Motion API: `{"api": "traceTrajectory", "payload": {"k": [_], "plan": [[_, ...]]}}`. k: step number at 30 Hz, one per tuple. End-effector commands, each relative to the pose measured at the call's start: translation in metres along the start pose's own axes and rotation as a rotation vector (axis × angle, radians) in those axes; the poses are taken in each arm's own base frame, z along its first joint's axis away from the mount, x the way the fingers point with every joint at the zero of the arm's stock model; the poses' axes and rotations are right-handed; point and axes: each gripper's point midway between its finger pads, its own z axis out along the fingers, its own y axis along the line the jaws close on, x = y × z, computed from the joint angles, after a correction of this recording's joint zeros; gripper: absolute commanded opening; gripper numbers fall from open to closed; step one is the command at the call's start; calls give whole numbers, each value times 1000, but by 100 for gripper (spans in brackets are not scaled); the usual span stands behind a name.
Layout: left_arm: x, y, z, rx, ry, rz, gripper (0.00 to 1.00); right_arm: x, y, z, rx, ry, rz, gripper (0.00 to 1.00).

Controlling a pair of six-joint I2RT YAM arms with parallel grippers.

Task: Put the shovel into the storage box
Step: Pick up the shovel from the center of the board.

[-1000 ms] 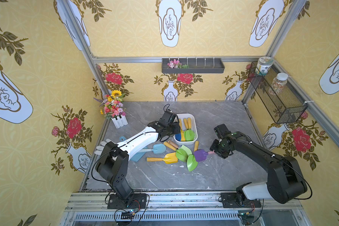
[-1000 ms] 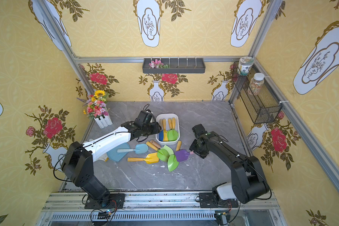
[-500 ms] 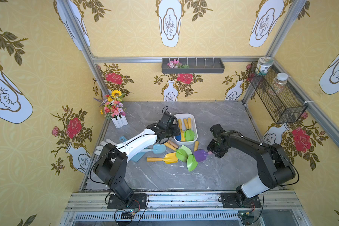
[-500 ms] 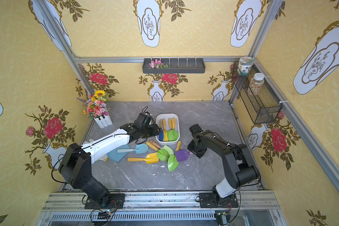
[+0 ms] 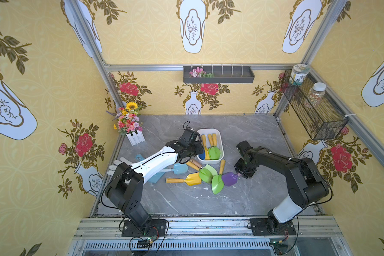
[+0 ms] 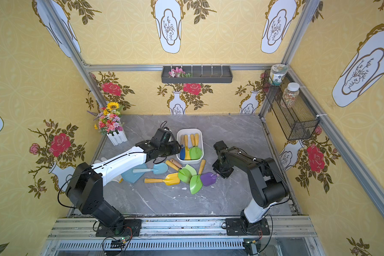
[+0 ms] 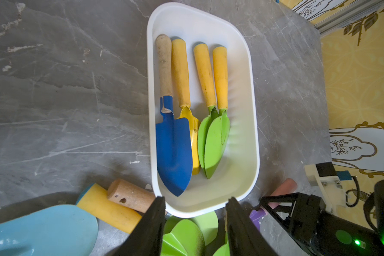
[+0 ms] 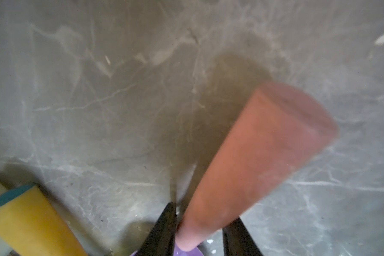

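The white storage box (image 5: 220,141) (image 6: 201,141) (image 7: 253,124) holds a blue, a yellow and two green shovels. A purple shovel (image 5: 230,179) (image 6: 208,179) with a pink handle (image 8: 253,155) lies on the grey table, right of the loose pile. My right gripper (image 5: 242,174) (image 6: 221,174) (image 8: 203,212) is closing on that pink handle close to the blade. My left gripper (image 5: 197,148) (image 6: 177,148) (image 7: 196,198) hangs open over the box's near end with nothing between its fingers.
Loose shovels lie in front of the box: a light blue one (image 5: 180,169), a yellow one (image 5: 193,179) and three green ones (image 5: 216,184). A flower pot (image 5: 131,124) stands back left. A dark grey tray (image 5: 218,75) and a mesh basket (image 5: 315,110) hang on the walls.
My right gripper's jaws have closed in on the purple shovel's pink handle, and the right arm has shifted. The left arm has barely moved.
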Motion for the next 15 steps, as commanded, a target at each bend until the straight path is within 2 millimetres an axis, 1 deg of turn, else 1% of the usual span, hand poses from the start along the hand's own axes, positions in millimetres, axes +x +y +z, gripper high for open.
{"api": "traceTrajectory", "payload": {"k": [1, 6, 9, 12, 15], "plan": [[2, 2, 2, -3, 0, 2, 49, -3, 3, 5, -22, -9, 1, 34], [1, 0, 0, 6, -2, 3, 49, -8, 6, -5, -64, -30, -13, 25], [0, -3, -4, 24, -10, 0, 49, -12, 11, -18, -101, -56, -40, 24], [-4, -8, -11, 50, -26, 2, 49, -16, 22, -34, -155, -85, -85, 24], [-9, -14, -20, 100, -40, -3, 50, -16, 41, -54, -258, -113, -164, 24]]}}
